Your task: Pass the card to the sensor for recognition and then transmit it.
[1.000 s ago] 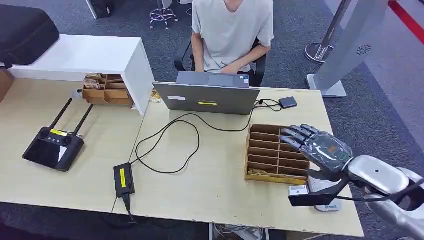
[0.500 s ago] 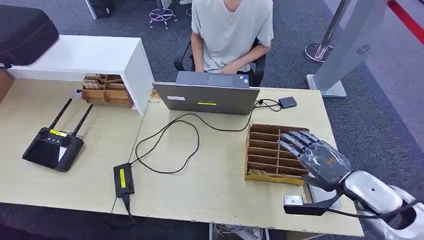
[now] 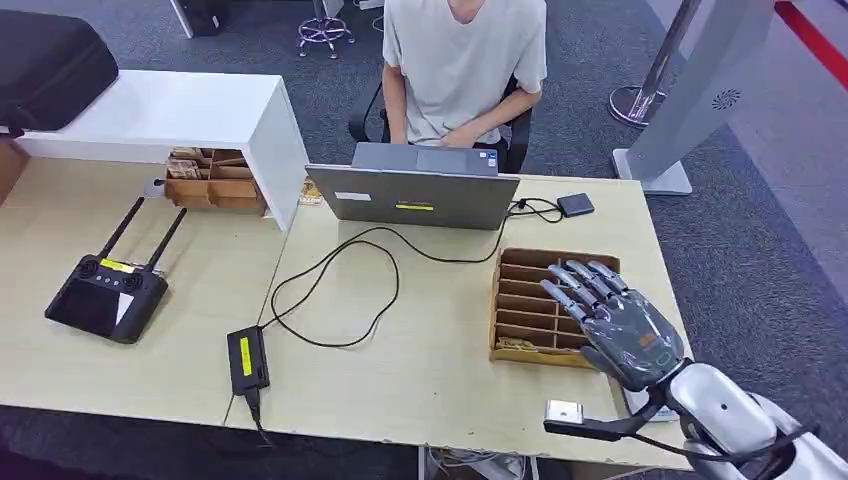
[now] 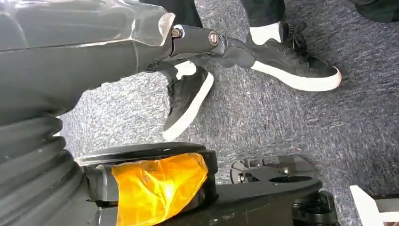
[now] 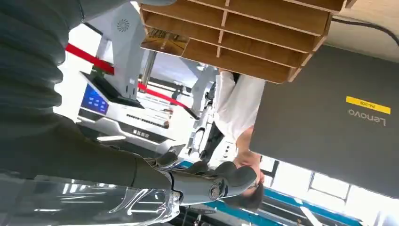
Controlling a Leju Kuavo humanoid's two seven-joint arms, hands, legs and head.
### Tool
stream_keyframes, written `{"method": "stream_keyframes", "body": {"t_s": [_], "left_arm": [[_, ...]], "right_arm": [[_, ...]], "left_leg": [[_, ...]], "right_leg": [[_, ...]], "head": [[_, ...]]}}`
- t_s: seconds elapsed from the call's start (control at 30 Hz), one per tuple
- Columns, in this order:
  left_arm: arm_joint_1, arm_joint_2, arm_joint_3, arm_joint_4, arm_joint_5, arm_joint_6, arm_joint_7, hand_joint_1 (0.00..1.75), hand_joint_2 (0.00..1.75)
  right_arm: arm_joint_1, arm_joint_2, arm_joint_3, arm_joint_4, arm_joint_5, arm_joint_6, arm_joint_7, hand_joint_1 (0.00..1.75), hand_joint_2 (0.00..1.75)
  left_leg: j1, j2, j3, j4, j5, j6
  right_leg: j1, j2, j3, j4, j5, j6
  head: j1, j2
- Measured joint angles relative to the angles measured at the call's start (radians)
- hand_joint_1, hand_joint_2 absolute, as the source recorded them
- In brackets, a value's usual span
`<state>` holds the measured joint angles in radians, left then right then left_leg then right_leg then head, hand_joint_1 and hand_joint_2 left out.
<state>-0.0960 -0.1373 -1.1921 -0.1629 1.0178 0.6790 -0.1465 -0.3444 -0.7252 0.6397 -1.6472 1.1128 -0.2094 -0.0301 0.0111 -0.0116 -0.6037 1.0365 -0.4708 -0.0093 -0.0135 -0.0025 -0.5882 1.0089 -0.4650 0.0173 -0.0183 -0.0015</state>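
The cards (image 3: 516, 344) lie in the near slot of the wooden rack (image 3: 540, 305), untouched. The right hand (image 3: 612, 318), fingers spread and empty, has drawn back toward the near table edge, hovering over the rack — reaching, I'd guess.

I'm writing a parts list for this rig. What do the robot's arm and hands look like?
The right arm is a smooth silver shell. The right hand is dark grey with segmented fingers and small orange and green marks. The left hand is dark grey under clear film.
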Motion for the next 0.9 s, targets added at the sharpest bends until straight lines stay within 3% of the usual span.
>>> {"method": "stream_keyframes", "body": {"t_s": [0.33,0.57,0.9], "left_arm": [[0.0,0.0,0.0,0.0,0.006,0.0,0.0,0.0,1.75],[0.0,0.002,0.0,0.0,0.027,0.0,-0.005,0.0,1.75],[0.0,0.002,0.0,0.0,0.036,0.0,-0.006,0.0,1.75]], "right_arm": [[0.006,0.011,-0.018,0.0,0.003,0.008,-0.003,0.0,1.75],[0.005,-0.011,-0.023,-0.013,-0.028,0.129,0.005,0.0,1.75],[0.005,-0.036,-0.023,-0.023,-0.039,0.143,0.003,0.0,1.75]], "left_leg": [[0.0,0.0,0.0,0.0,0.0,0.0],[0.0,0.0,0.0,0.0,0.0,0.0],[0.0,0.0,0.0,0.0,0.0,0.0]], "right_leg": [[0.0,0.0,0.0,0.0,0.0,0.0],[0.0,0.0,0.0,0.0,0.0,0.0],[0.0,0.0,0.0,0.0,0.0,0.0]], "head": [[0.0,0.0],[0.0,0.0],[0.0,0.0]]}}
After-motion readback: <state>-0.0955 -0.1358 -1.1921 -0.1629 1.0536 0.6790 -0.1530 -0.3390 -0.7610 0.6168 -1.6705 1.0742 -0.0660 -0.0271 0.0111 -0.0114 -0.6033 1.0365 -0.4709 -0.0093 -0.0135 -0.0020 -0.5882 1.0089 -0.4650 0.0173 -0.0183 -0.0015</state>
